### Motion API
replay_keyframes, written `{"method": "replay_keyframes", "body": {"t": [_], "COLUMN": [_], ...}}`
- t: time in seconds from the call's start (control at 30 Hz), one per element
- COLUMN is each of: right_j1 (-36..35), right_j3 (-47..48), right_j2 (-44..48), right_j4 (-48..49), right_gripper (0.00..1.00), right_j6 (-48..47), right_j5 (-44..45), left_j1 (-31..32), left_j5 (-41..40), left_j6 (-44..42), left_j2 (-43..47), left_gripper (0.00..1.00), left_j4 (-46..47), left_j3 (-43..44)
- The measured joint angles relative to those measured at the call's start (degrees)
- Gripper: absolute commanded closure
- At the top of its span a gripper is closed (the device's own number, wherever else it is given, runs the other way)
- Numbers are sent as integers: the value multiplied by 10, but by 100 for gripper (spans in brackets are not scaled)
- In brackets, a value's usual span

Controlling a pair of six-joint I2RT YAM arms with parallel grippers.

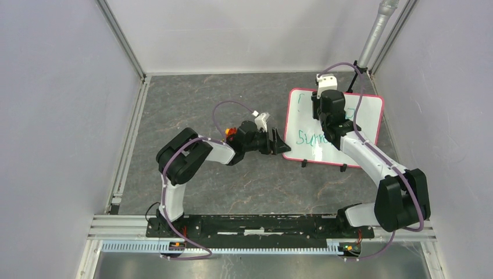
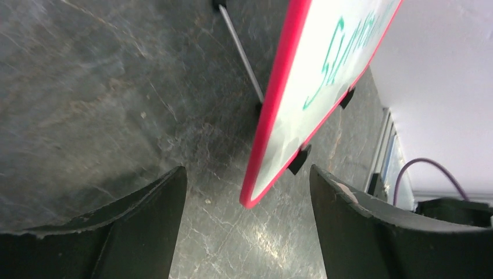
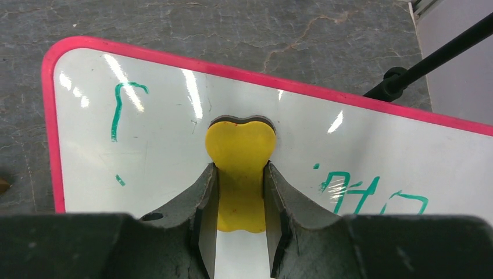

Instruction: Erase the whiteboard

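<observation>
The whiteboard [image 1: 366,113], white with a pink-red frame, lies at the right of the table with green writing [image 1: 308,138] on it. My right gripper [image 3: 240,168] is shut on a yellow eraser [image 3: 240,142], which rests against the board's face [image 3: 157,133] near its top edge. Green marks [image 3: 119,110] show to the eraser's left and more green letters [image 3: 354,189] to its right. My left gripper [image 1: 279,142] stands open at the board's left edge. In the left wrist view the board's red corner [image 2: 256,195] sits just ahead of the open gripper [image 2: 247,171], touching neither finger.
Small black feet [image 2: 299,158] stick out from the board's frame, and a thin metal rod [image 2: 241,52] runs beside it. A black rod [image 3: 430,58] crosses beyond the board's far right corner. A grey pipe [image 1: 375,32] rises at the back right. Enclosure walls close in on both sides.
</observation>
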State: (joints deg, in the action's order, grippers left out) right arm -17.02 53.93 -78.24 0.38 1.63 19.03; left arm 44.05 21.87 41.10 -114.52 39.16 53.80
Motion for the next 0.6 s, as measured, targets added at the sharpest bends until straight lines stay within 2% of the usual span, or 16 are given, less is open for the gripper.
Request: {"method": "replay_keyframes", "body": {"t": [0.13,0.33,0.6], "right_j1": [0,0,-3], "right_j3": [2,18,51], "right_j2": [-3,-10,-39], "right_j4": [-2,-13,-21], "right_gripper": [67,66,67], "right_j6": [0,0,0], "right_j5": [-13,-24,-39], "left_j1": [-27,-51,-52], "left_j5": [22,69,99], "left_j6": [35,76,73], "left_j2": [-2,-44,-78], "left_gripper": [20,35,75], "left_j4": [9,49,24], "left_j3": [22,113,175]}}
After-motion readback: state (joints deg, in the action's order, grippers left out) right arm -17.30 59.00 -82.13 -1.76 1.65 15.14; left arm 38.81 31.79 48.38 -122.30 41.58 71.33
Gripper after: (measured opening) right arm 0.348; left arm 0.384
